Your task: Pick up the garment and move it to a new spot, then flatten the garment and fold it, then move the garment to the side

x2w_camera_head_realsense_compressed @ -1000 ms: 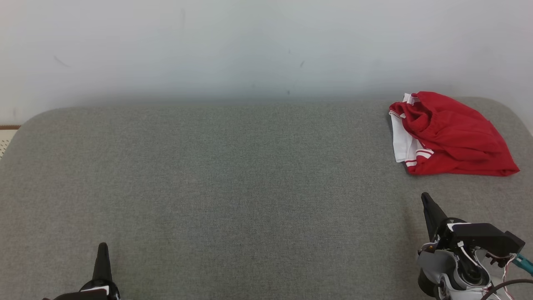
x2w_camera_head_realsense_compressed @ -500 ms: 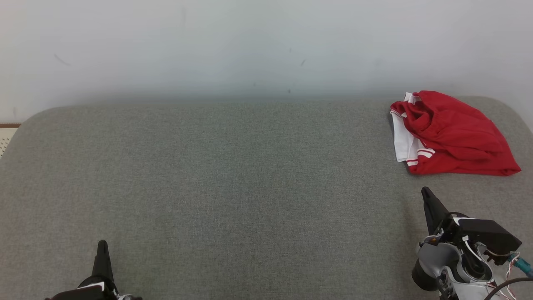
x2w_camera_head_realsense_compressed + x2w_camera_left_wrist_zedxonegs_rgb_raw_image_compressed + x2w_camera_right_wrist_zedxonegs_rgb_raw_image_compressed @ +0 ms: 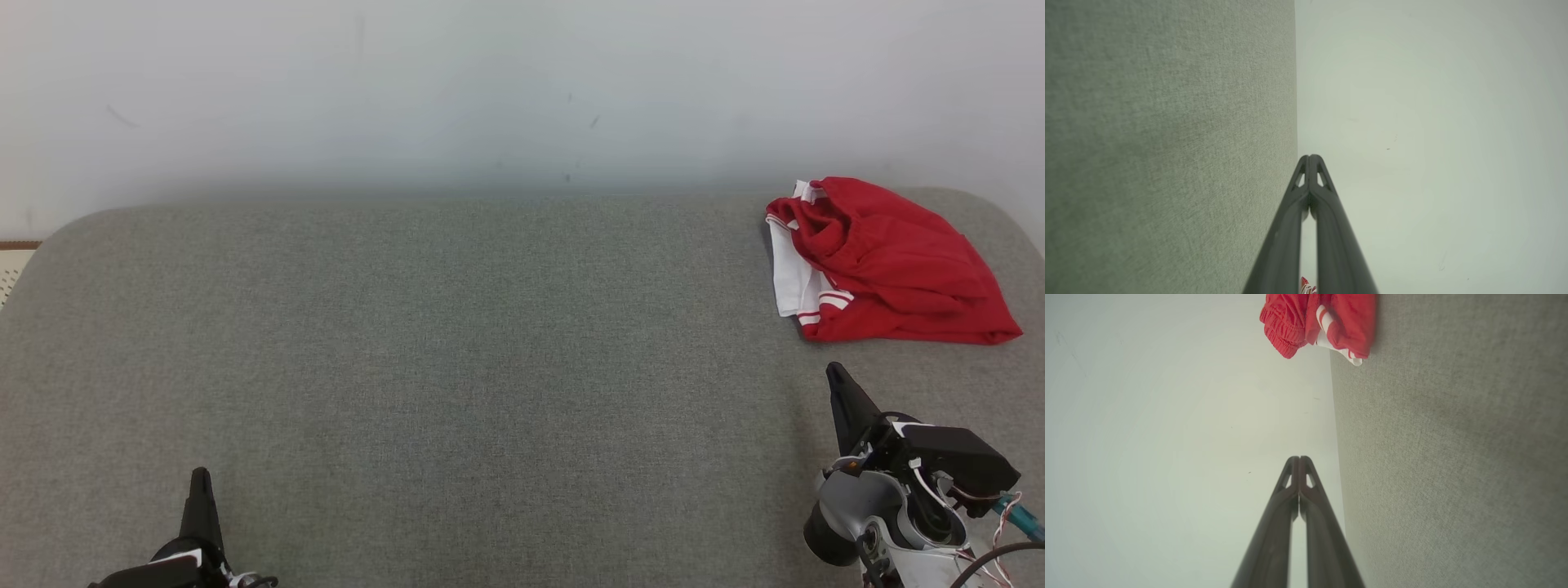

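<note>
The red garment (image 3: pixel 890 265) is lying at the far right corner of the gray worktop (image 3: pixel 490 367), close to the white wall (image 3: pixel 490 98). It is sitting in a soft, bumpy heap, not flat. White cloth with red stripes is peeking out along its left side. Nothing is touching it.

The right jaws are pressing tight together and holding nothing. Their dark fingers (image 3: pixel 845 404) are pointing up and away over the worktop, near the garment but apart from it, with bare gray cloth showing between them. The right arm (image 3: pixel 890 514) behind them is showing a pale wrist and some thin wires.

The left jaws are clenching too, and they are empty. Their fingers (image 3: pixel 200 506) are poking up at the near left of the worktop — well apart from the garment, right across on the other side.

In the right wrist view, the two fingers (image 3: pixel 1276 522) are meeting at their tips, and the garment (image 3: pixel 1327 322) is showing at the top, lying on the edge of the worktop (image 3: pixel 1453 457) where it meets the wall.

In the left wrist view, the fingers (image 3: pixel 1331 228) are touching at the tips as well — a tiny bit of the red garment (image 3: pixel 1305 286) is peeking out between them at the very bottom, with the worktop (image 3: pixel 1167 143) spreading out on one side.
</note>
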